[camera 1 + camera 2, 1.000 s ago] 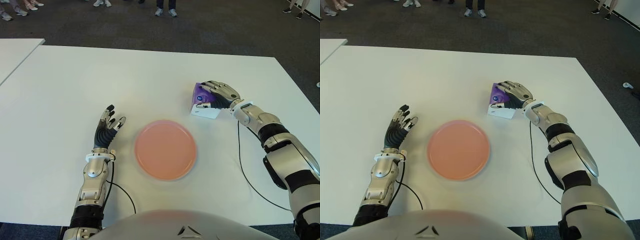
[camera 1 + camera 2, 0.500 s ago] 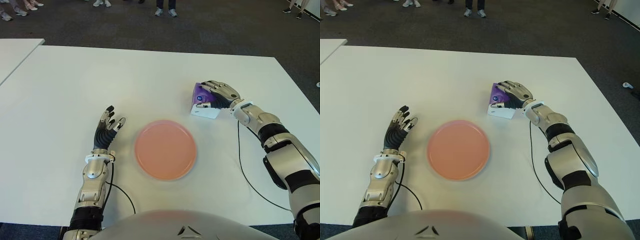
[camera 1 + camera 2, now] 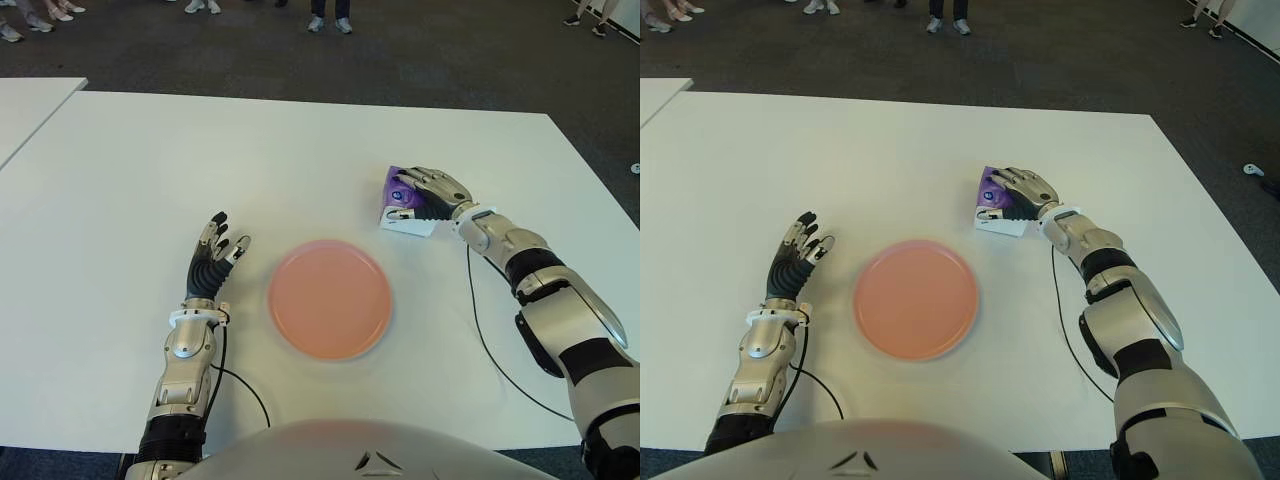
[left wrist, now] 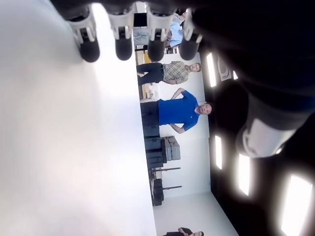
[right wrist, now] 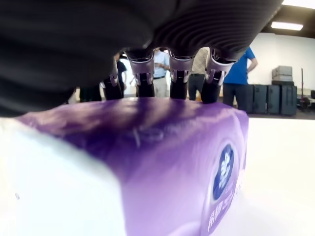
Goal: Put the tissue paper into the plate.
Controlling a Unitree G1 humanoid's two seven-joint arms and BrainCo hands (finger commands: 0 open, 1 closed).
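— From the left eye view, what's the right hand [image 3: 432, 190] doing?
— It's stretched out to the robot's right of the plate [image 3: 329, 298], fingers curled over the top of the purple tissue pack [image 3: 402, 203], which sits on the white surface [image 3: 300, 160], well outside the plate.
— And the left hand [image 3: 213, 258]?
— It shows left of the plate, fingers spread, nothing in it.
— Right eye view, much room?
— Bare surface between pack and plate, nothing in between. The far edge is well beyond the pack, with people's feet [image 3: 945, 20] on the dark floor [image 3: 1090, 60] past it.
— Left wrist view?
— Fingertips [image 4: 90, 49] straight out over bare surface, holding nothing; people [image 4: 172, 110] stand at the far wall.
— Right wrist view?
— Fingers [image 5: 179, 73] hooked over the pack's far top edge, palm pressed close above it. More onlookers behind.
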